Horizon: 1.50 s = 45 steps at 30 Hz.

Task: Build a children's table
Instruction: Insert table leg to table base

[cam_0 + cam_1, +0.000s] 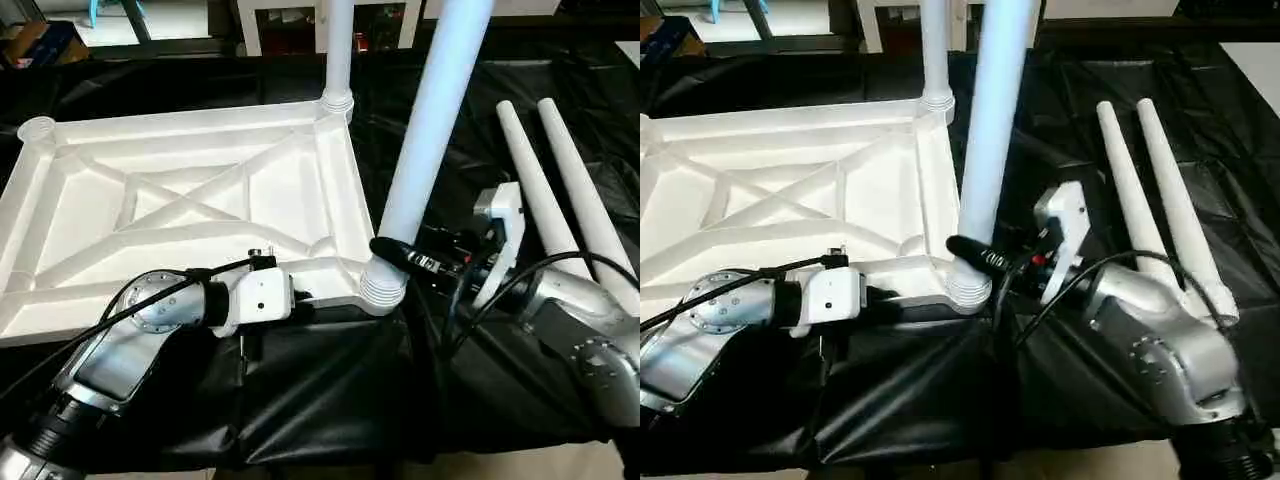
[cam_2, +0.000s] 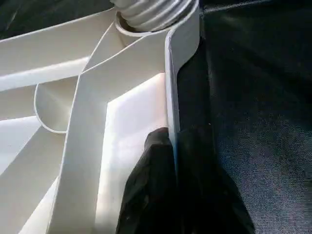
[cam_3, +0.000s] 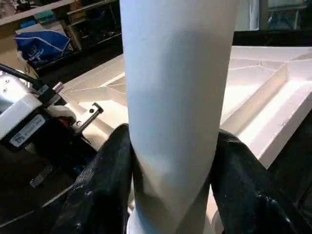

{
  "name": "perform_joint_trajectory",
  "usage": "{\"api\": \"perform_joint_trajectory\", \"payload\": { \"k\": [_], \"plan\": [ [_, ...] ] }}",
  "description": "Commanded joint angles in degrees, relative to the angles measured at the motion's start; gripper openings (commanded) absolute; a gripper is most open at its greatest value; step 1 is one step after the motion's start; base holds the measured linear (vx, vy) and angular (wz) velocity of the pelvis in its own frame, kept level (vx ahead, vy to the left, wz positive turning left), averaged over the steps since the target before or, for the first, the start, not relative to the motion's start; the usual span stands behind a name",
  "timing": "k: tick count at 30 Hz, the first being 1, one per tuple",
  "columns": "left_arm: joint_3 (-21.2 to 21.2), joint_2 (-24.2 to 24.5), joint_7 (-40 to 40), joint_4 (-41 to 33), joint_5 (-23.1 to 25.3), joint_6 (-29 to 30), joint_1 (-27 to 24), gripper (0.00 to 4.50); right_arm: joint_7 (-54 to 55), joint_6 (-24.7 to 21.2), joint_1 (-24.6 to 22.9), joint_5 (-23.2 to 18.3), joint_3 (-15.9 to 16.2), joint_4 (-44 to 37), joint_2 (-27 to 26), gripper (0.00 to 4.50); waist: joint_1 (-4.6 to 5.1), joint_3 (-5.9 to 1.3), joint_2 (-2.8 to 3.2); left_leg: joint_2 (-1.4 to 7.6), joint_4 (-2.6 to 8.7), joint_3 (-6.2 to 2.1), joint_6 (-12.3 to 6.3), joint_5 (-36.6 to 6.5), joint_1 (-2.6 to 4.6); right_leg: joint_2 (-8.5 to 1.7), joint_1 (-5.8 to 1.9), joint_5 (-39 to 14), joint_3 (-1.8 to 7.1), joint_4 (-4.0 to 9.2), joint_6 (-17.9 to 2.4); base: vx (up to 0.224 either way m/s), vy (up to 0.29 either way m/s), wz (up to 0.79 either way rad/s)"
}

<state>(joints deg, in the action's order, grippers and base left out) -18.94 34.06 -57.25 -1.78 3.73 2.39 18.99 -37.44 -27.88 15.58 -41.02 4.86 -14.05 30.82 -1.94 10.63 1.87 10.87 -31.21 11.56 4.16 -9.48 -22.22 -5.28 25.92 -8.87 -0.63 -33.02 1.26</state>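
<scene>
The white table top (image 1: 190,200) lies upside down on black cloth, X-ribs facing up. One leg (image 1: 338,50) stands in the far right corner socket. A second leg (image 1: 430,130) stands in the near right corner socket (image 1: 383,285), leaning slightly. My right gripper (image 1: 392,252) is shut on this leg just above its ribbed base; both black fingers (image 3: 105,190) hug the tube. My left gripper (image 2: 175,165) is shut on the top's near rim (image 2: 170,87), one finger on each side of the wall. Two loose legs (image 1: 560,190) lie on the cloth to the right.
Black cloth (image 1: 330,390) covers the work surface. A white shelving unit (image 1: 300,20) stands at the back. The far left corner socket (image 1: 37,128) holds no leg. Black cables (image 1: 130,290) run along both silver forearms.
</scene>
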Motion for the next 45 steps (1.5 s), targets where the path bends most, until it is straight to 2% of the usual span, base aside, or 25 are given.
{"api": "perform_joint_trajectory", "payload": {
  "k": [1, 4, 6, 14, 18, 23, 29, 31, 33, 45],
  "plan": [
    [-3.1, -0.2, -0.2, 3.3, 1.9, 1.5, -2.2, 0.02, -0.8, 1.0, -0.8, 1.0, 0.4, 0.8, -0.2, 1.87, 0.23, -3.12, -0.93, 1.38, 2.98, -0.23, -5.53, -8.8, 0.95, -1.28, -3.02, -8.7, 1.29, 3.06, -13.5, 0.0, 0.0, 0.0],
    [-3.0, -0.2, -0.1, 3.3, 2.0, 1.5, -2.1, 0.02, -1.2, 1.8, -1.0, 2.3, 0.5, 1.8, -0.6, 1.87, 0.27, -3.12, -0.91, 1.37, 2.98, -0.24, -5.49, -9.0, 0.97, -1.32, -3.04, -9.1, 1.32, 3.08, -13.4, 0.0, 0.0, 0.0],
    [-2.9, -0.2, -0.1, 3.5, 2.1, 1.4, -2.1, 0.02, -0.9, 2.7, -0.8, 3.0, -1.0, 4.2, -1.3, 1.87, 0.3, -3.1, -0.88, 1.36, 3.0, -0.23, -5.41, -9.5, 1.01, -1.35, -2.99, -9.9, 1.3, 3.17, -13.4, 0.0, 0.0, 0.0],
    [-2.9, -0.1, -0.2, 3.8, 2.1, 1.3, -2.1, 0.02, -1.5, 1.6, -2.9, 2.2, -3.1, 8.6, -1.9, 1.87, 0.31, -3.02, -0.82, 1.42, 3.1, -0.29, -5.2, -10.6, 1.04, -1.39, -2.9, -11.4, 1.34, 3.38, -13.2, 0.0, 0.0, 0.0],
    [-2.8, -0.1, -0.2, 3.9, 2.1, 1.2, -1.9, 0.02, -0.3, 3.2, -4.2, 4.1, -3.5, 10.8, -2.5, 1.87, 0.3, -2.82, -0.79, 1.48, 3.37, -0.41, -4.38, -12.6, 1.04, -1.51, -2.79, -14.6, 1.29, 3.73, -12.3, 0.0, 0.0, 0.0],
    [-2.8, -0.1, -0.3, 3.9, 2.2, 1.2, -1.9, 0.02, -0.4, 8.1, -5.8, 7.1, -3.7, 11.4, -3.1, 1.87, 0.28, -2.65, -0.7, 1.57, 3.65, -0.49, -3.24, -15.2, 1.1, -1.59, -2.44, -18.2, 1.38, 4.16, -10.8, 0.0, 0.0, 0.0],
    [-2.7, -0.1, -0.3, 4.1, 2.2, 1.1, -1.6, 0.02, -1.1, 13.8, -8.2, 9.8, -4.4, 10.9, -3.9, 1.87, 0.26, -2.62, -0.74, 1.62, 3.84, -0.58, -2.94, -16.4, 1.09, -1.54, -2.29, -18.4, 1.42, 4.27, -10.2, 0.0, 0.0, 0.0],
    [-2.7, -0.1, -0.3, 4.1, 2.2, 1.1, -1.6, 0.02, -1.3, 14.4, -8.7, 10.1, -4.2, 10.7, -3.9, 1.87, 0.22, -2.59, -0.7, 1.64, 3.83, -0.53, -2.97, -16.6, 1.14, -1.5, -2.23, -18.2, 1.44, 4.3, -10.2, 0.0, 0.0, 0.0],
    [-2.7, 0.0, -0.4, 4.3, 2.3, 1.0, -1.5, 0.02, -2.7, 18.2, -11.2, 12.6, -2.5, 9.5, -3.3, 1.87, 0.21, -2.55, -0.67, 1.67, 3.95, -0.62, -3.04, -16.7, 1.0, -1.57, -2.33, -18.3, 1.42, 4.3, -10.1, 0.0, 0.0, 0.0],
    [-2.8, -0.1, -0.3, 4.3, 2.4, 1.1, -1.2, 0.02, -5.2, 25.0, -16.0, 15.7, -1.0, 8.8, -3.4, 1.87, 0.4, -2.26, -0.77, 1.84, 4.46, -0.96, -2.58, -20.0, 0.95, -1.84, -2.25, -22.6, 1.49, 4.82, -8.6, 0.0, 0.0, 0.0]
  ]
}}
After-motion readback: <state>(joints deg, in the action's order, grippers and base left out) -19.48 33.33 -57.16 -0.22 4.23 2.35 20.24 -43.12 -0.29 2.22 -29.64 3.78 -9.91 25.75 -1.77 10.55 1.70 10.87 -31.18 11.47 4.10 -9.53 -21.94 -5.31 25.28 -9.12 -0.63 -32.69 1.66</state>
